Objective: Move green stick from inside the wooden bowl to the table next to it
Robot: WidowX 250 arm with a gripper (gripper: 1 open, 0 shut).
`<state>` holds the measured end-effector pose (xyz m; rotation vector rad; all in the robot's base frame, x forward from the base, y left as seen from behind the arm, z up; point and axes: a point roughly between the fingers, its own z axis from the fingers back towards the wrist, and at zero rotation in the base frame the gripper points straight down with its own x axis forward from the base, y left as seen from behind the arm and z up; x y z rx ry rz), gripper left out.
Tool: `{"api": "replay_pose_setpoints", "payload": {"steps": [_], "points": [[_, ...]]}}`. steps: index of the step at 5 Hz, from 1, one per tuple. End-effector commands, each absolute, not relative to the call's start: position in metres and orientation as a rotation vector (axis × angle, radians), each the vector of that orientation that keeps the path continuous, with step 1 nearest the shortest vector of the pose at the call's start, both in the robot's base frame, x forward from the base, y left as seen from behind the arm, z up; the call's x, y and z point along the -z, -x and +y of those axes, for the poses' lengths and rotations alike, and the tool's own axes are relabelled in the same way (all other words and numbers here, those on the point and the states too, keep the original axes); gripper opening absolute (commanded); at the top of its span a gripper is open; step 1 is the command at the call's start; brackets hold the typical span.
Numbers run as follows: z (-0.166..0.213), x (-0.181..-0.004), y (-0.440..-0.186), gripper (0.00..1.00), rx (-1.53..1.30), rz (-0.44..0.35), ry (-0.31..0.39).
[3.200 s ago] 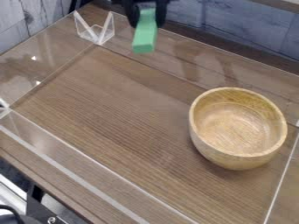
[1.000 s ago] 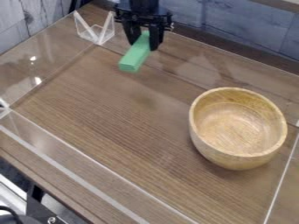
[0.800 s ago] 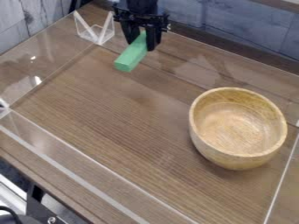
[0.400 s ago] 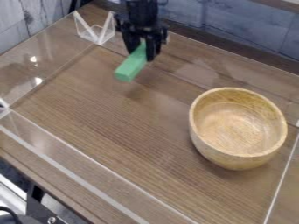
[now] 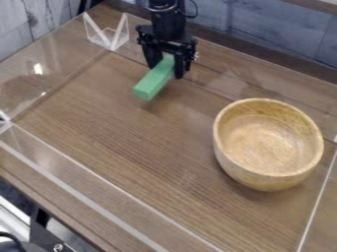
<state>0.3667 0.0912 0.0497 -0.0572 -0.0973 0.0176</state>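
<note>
The green stick [image 5: 153, 84] is held slanted just above the table [image 5: 118, 148] at the back, well left of the wooden bowl [image 5: 224, 138]. The bowl is round, light tan and holds nothing. My gripper [image 5: 170, 67] points straight down over the stick's upper end. Its dark fingers are closed on that end, gripping the stick. The stick's lower end hangs above the wood.
Low clear acrylic walls [image 5: 53, 162] border the tabletop on all sides. A small clear stand [image 5: 105, 31] sits at the back left corner. The bowl sits close to the right wall.
The gripper has sunk and drifted slightly right with the stick. Its fingers, shut on the stick before, are still shut on it, and the stick is held above the table.
</note>
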Motion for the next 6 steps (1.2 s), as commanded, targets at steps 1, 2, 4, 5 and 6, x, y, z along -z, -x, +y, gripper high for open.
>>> {"api": "replay_pose_setpoints", "payload": {"steps": [1,2,4,5,6], "points": [[0.088,-0.075,-0.372,1.00,-0.091,-0.142,0.067],[0.088,-0.088,-0.370,1.00,-0.158,-0.148,0.078],[0.084,-0.103,-0.377,1.00,-0.195,-0.171,0.092],[0.084,-0.119,-0.377,1.00,-0.216,-0.192,0.090],[0.083,-0.133,-0.375,1.00,-0.230,-0.207,0.081]]}}
